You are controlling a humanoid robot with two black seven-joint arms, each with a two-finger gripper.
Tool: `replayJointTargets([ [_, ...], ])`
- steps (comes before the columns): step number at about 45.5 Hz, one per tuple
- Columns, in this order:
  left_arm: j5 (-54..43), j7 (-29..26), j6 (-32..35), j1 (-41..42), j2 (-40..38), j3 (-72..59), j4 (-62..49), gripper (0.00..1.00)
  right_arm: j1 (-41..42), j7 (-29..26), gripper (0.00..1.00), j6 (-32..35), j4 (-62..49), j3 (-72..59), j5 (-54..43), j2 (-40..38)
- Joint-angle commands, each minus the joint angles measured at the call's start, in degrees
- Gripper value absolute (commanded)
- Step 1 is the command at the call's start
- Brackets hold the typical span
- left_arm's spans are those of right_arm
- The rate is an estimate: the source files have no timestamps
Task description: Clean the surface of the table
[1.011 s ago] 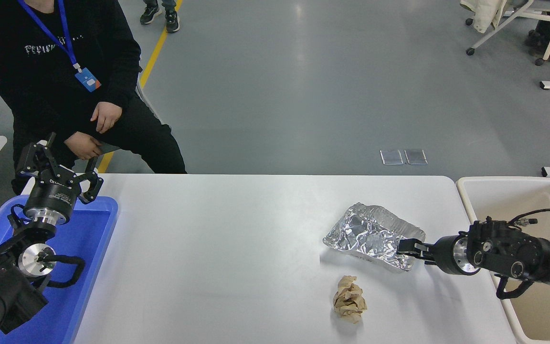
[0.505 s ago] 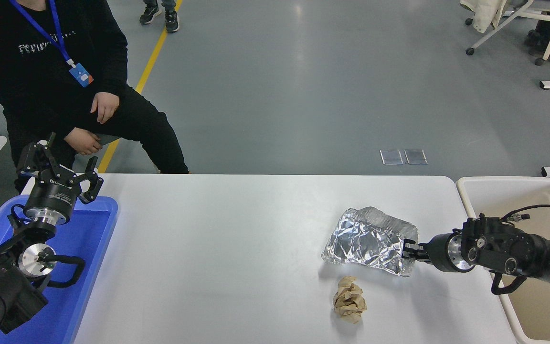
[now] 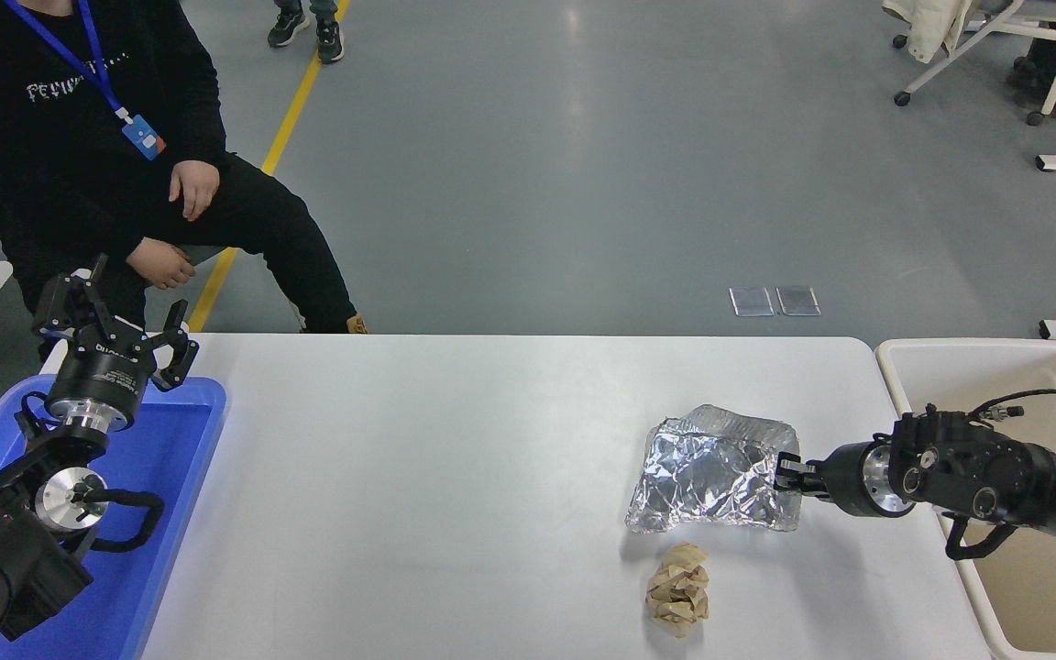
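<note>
Right black gripper [image 3: 786, 472] clamps a crumpled silver foil tray [image 3: 711, 469] (tilted up) above the white table surface [image 3: 418, 495]

There are white letters across the chest of the person's black top [image 3: 60, 90], beside the blue neck strap [image 3: 88, 69], but they are too blurry to read. The left gripper [image 3: 115, 316], above the blue tray [image 3: 175, 458], has small white letters on its black body, too small to make out. Nothing else has words or numbers.
</note>
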Motion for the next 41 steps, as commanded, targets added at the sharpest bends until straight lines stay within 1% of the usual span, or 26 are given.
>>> replayJointTargets([
  [1, 0.00, 0.00, -0.04, 0.00, 0.00, 0.00, 0.04, 1.00, 1.37, -0.13, 0.00, 3.13, 0.38, 0.20, 2.77, -1.74],
  [7, 0.00, 0.00, -0.04, 0.00, 0.00, 0.00, 0.04, 1.00, 2.43, -0.13, 0.00, 4.27, 0.90, 0.29, 2.86, -3.32],
  [11, 0.00, 0.00, -0.04, 0.00, 0.00, 0.00, 0.04, 1.00, 3.30, -0.13, 0.00, 5.50, 3.18, 0.29, 2.94, -5.60],
  [12, 0.00, 0.00, 0.05, 0.00, 0.00, 0.00, 0.04, 1.00, 4.52, -0.13, 0.00, 6.37, 5.89, 0.29, 2.94, -8.22],
  [24, 0.00, 0.00, -0.04, 0.00, 0.00, 0.00, -0.04, 1.00, 15.95, -0.31, 0.00, 11.57, 22.07, -0.68, 1.45, -23.52],
  [31, 0.00, 0.00, -0.04, 0.00, 0.00, 0.00, 0.04, 1.00, 24.21, -0.66, 0.00, 13.06, 32.27, -1.38, -2.94, -33.19],
  [35, 0.00, 0.00, -0.04, 0.00, 0.00, 0.00, -0.05, 1.00, 28.61, -1.53, 0.00, 16.31, 35.35, -1.74, -4.61, -38.29],
  [41, 0.00, 0.00, -0.04, 0.00, 0.00, 0.00, -0.04, 1.00, 33.97, -2.15, 0.00, 22.81, 35.88, -1.74, -7.33, -44.01],
])
